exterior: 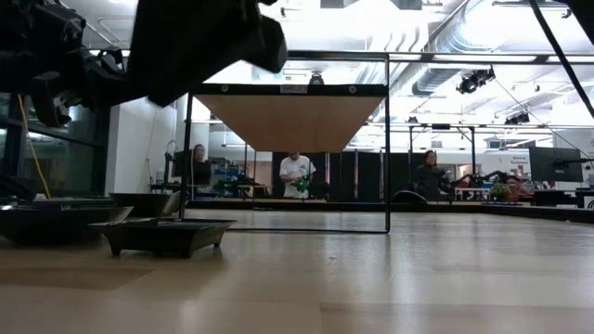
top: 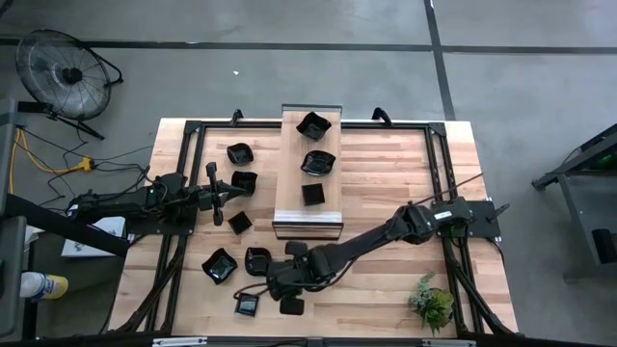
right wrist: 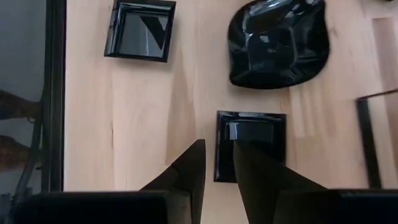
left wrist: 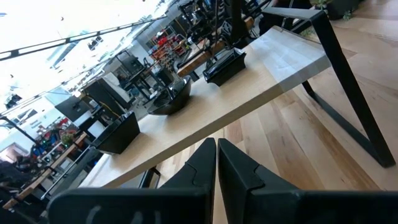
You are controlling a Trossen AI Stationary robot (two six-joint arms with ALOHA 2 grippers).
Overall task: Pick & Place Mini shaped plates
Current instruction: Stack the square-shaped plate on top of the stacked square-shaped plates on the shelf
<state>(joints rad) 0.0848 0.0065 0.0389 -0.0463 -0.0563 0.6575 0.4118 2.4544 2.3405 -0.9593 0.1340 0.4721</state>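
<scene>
Several glossy black mini shaped plates lie flat on the wooden table [top: 386, 289], and three more [top: 317, 162] sit on a raised wooden platform [top: 308, 217]. My right gripper [right wrist: 217, 152] is open and slants down over the near left of the table [top: 281, 285]. It hangs above a small square plate [right wrist: 250, 146], whose rim lies under the gap between the fingers. A leaf-like plate [right wrist: 277, 40] and another square plate [right wrist: 140, 30] lie just beyond. My left gripper [left wrist: 216, 155] is shut, level and holds nothing at the table's left [top: 224, 193].
A black metal frame [top: 439, 173] runs around the table and stands over it. A small green plant [top: 432, 304] sits at the near right corner. More plates [top: 241, 181] lie left of the platform, near my left gripper. People stand in the room beyond the table [exterior: 297, 174].
</scene>
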